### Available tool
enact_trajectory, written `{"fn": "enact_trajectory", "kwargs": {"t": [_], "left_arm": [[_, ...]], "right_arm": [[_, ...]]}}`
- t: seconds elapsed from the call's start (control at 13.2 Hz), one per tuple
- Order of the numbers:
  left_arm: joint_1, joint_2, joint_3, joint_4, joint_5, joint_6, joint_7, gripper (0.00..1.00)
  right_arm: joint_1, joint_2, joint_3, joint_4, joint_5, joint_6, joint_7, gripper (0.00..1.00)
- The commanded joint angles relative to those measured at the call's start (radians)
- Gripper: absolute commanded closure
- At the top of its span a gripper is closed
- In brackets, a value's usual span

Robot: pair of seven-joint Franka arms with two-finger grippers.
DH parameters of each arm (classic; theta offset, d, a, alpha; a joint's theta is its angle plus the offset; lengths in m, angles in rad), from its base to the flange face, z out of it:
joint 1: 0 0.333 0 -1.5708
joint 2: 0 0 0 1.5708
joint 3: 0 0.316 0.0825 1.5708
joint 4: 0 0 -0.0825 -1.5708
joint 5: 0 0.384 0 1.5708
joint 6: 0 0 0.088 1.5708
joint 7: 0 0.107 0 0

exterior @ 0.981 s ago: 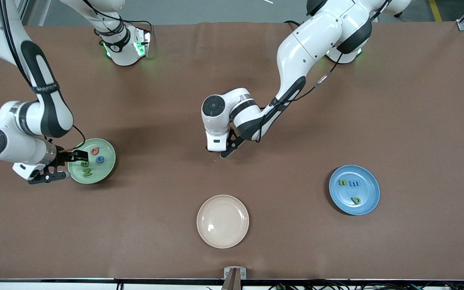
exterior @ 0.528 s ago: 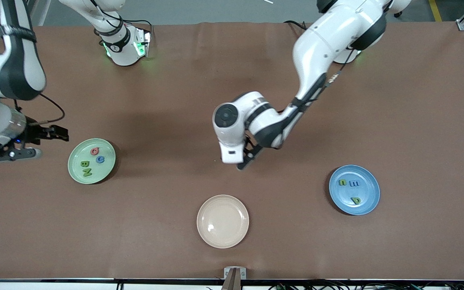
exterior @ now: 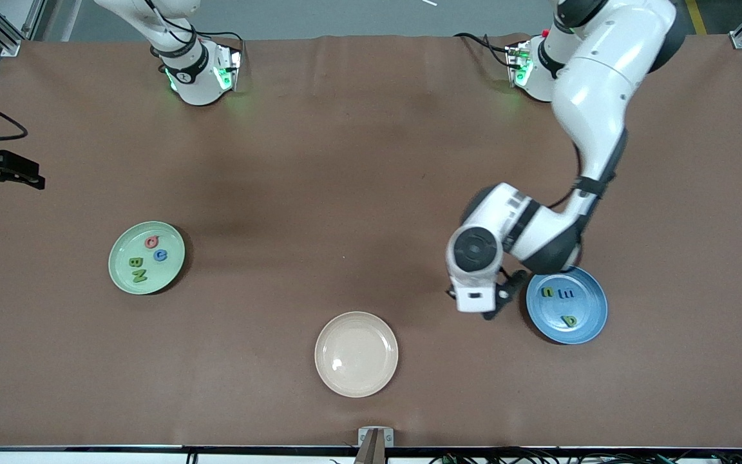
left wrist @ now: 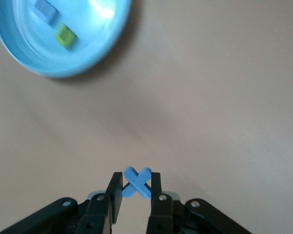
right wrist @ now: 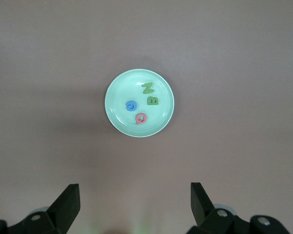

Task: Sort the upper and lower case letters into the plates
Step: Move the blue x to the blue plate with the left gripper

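My left gripper (left wrist: 136, 184) is shut on a blue letter x (left wrist: 137, 178) and holds it above the bare table, just beside the blue plate (exterior: 587, 325); the gripper also shows in the front view (exterior: 498, 304). The blue plate holds a green n (exterior: 547, 292), a blue m (exterior: 567, 293) and a green b (exterior: 569, 320). The mint green plate (exterior: 171, 270) holds a pink Q (exterior: 151, 242), a blue G (exterior: 160, 255), a green B (exterior: 135, 262) and a green N (exterior: 140, 276). My right gripper (exterior: 23, 177) is open and empty, high at the right arm's end of the table; its wrist view shows the mint plate (right wrist: 119, 119) far below.
An empty cream-beige plate (exterior: 356, 354) lies near the front camera's edge, midway between the two plates. The two arm bases (exterior: 200, 77) (exterior: 535, 71) stand along the table's robot-side edge.
My left gripper has carried the x from the table's middle to beside the blue plate. My right gripper has left the mint plate and risen away toward the table's end.
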State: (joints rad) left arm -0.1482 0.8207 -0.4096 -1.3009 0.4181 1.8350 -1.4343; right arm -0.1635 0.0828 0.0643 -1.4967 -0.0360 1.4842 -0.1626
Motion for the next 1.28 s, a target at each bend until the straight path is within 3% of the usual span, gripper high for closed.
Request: {"fn": "enact_trajectory", "kwargs": {"t": [0.0,0.15,0.38,0.45,0.53,0.68,0.98,1.21], "left_arm": [[0.155,-0.121,-0.011,-0.182,-0.001,0.007,0.145,1.00],[0.228,-0.135,-0.008,-0.207,0.013,0.041,0.254,1.00],[0.340,-0.126,-0.009,-0.245,0.013,0.150,0.408,0.99],[0.361,-0.118,-0.008,-0.253,0.013,0.182,0.419,0.94],[0.366,-0.106,-0.008,-0.251,0.014,0.185,0.419,0.77],[0.368,-0.112,-0.008,-0.251,0.014,0.185,0.419,0.04],[0.354,-0.179,-0.026,-0.241,0.011,0.130,0.436,0.00],[0.368,-0.280,-0.041,-0.224,-0.005,0.081,0.616,0.00]], "right_arm": [[0.015,-0.067,0.011,-0.003,0.056,-0.028,0.118,0.00],[0.082,-0.087,0.008,-0.005,0.056,-0.039,0.195,0.00],[0.101,-0.103,0.008,-0.026,0.056,-0.038,0.199,0.00],[0.099,-0.109,0.008,-0.037,0.056,-0.027,0.199,0.00],[0.096,-0.106,0.003,-0.028,0.053,-0.024,0.196,0.00],[0.073,-0.104,-0.003,-0.010,0.051,-0.024,0.184,0.00],[0.065,-0.103,-0.003,0.012,0.039,-0.010,0.190,0.00],[0.065,-0.101,-0.001,0.027,0.050,-0.005,0.196,0.00]]}}
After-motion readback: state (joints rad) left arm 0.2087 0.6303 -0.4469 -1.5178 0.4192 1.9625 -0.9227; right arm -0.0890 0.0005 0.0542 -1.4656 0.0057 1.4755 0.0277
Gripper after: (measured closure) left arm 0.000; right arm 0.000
